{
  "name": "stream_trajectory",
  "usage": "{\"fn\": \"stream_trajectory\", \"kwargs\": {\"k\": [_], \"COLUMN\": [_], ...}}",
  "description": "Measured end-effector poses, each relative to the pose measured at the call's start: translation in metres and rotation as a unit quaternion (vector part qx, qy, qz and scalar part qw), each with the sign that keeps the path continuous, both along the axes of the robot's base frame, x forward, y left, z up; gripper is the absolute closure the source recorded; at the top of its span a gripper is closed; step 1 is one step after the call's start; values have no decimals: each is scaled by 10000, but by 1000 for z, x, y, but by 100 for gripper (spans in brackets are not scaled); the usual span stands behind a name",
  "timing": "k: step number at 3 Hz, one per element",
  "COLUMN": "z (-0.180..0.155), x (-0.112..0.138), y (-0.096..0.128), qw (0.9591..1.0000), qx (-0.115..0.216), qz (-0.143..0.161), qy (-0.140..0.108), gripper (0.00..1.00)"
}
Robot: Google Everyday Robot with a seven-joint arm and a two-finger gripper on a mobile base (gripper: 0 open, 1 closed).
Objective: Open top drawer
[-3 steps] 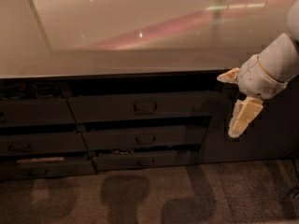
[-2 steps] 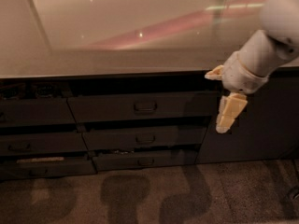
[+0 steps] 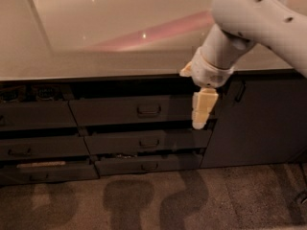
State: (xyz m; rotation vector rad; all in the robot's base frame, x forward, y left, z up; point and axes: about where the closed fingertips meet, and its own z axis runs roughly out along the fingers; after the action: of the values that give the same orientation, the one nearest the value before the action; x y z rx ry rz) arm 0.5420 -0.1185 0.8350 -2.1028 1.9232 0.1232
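The top drawer [image 3: 110,111] is the dark grey front just under the countertop, with a small loop handle [image 3: 148,110] at its centre. Its front stands about flush with the fronts around it. My gripper [image 3: 193,99] hangs from the white arm in front of the drawer's right end, to the right of the handle and apart from it. One cream finger [image 3: 203,107] points down over the drawer front, and the tip of the other [image 3: 186,71] shows up by the counter edge. The gripper is open and empty.
Two lower drawers [image 3: 144,142] [image 3: 148,165] sit below the top one, both slightly out. More dark drawers [image 3: 33,116] stand at the left. A tall cabinet door [image 3: 259,119] with a vertical handle [image 3: 240,91] is at the right. The glossy countertop [image 3: 96,37] is above, carpet [image 3: 153,200] below.
The arm and gripper have moved left, from in front of the cabinet door to the right end of the top drawer. The drawers have not moved.
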Motion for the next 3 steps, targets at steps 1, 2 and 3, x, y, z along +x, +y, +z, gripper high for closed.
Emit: {"fn": "stream_trajectory", "kwargs": {"k": [1, 2, 3], "z": [-3, -4, -11], "x": [4, 4, 1], "y": [22, 23, 19], "qw": [9998, 9998, 9993], "qx": [-70, -70, -122], "qz": [197, 204, 305], "qy": [51, 52, -180], "gripper": [0, 0, 0]}}
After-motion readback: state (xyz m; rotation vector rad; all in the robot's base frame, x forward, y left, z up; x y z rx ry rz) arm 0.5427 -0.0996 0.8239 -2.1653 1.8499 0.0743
